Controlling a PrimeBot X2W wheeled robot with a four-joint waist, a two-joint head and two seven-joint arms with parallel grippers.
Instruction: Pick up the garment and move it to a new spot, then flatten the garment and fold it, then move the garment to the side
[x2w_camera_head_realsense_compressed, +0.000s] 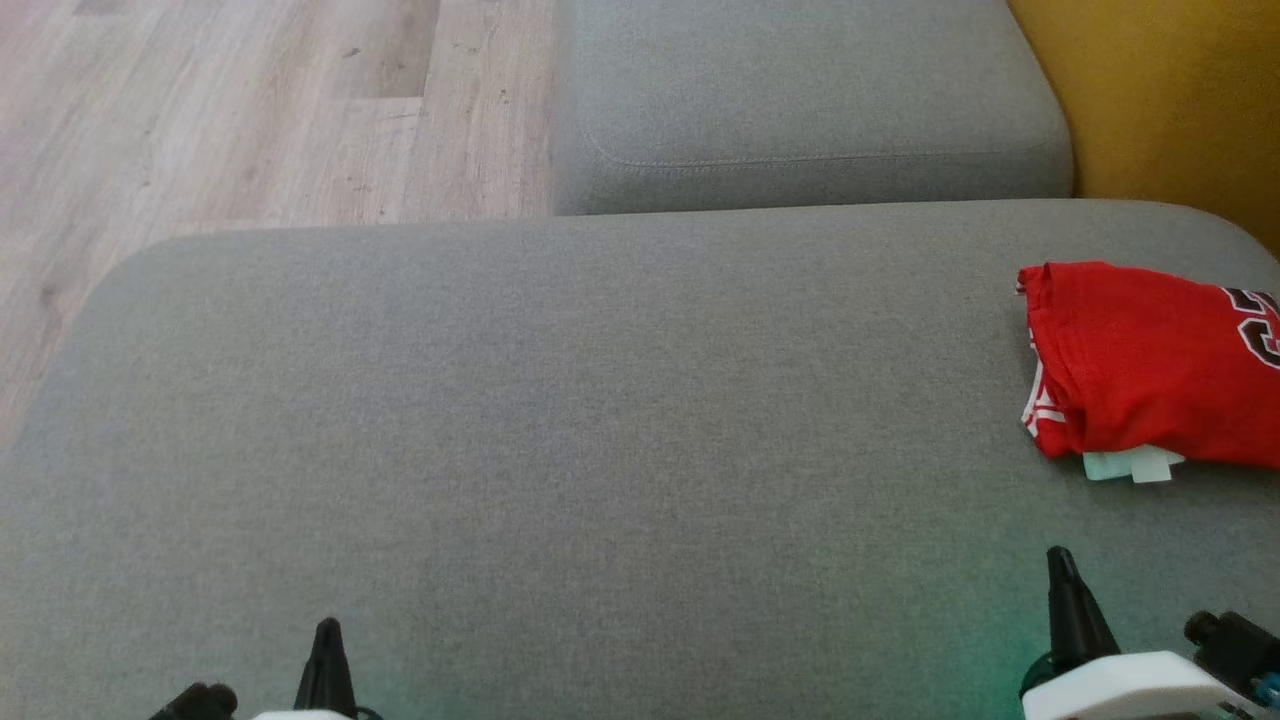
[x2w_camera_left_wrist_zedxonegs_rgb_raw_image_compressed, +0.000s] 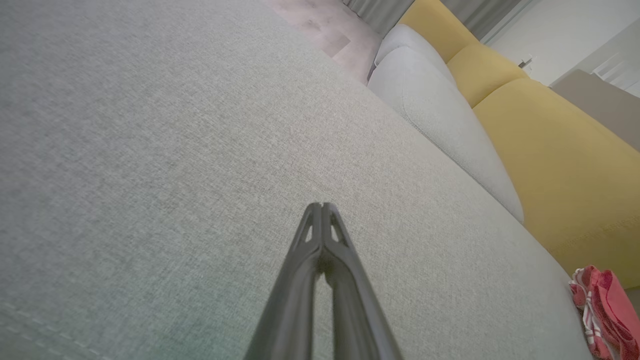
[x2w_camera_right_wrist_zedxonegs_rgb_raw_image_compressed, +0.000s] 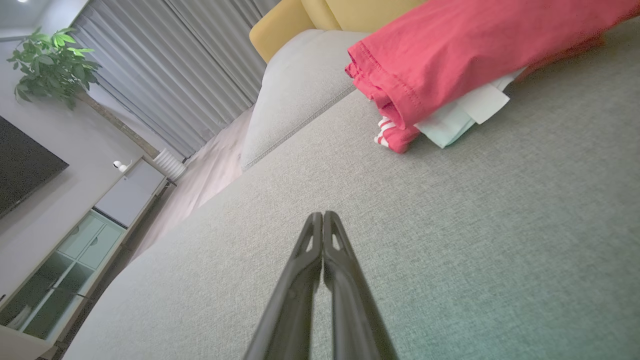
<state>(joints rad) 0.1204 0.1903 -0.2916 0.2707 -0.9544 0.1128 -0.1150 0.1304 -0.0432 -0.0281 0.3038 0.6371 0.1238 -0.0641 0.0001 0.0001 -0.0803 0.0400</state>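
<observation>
The garment is a red jersey with white-striped trim and dark numerals, folded into a bundle at the right edge of the grey sofa cushion; white tags poke out under its near edge. It also shows in the right wrist view and the left wrist view. My right gripper is shut and empty, a short way in front of the garment. At the lower left my left gripper is shut and empty, far from the garment.
A second grey cushion lies beyond the main one, with a yellow backrest at the right. Wooden floor is at the far left. The right wrist view has a cabinet, curtains and a plant.
</observation>
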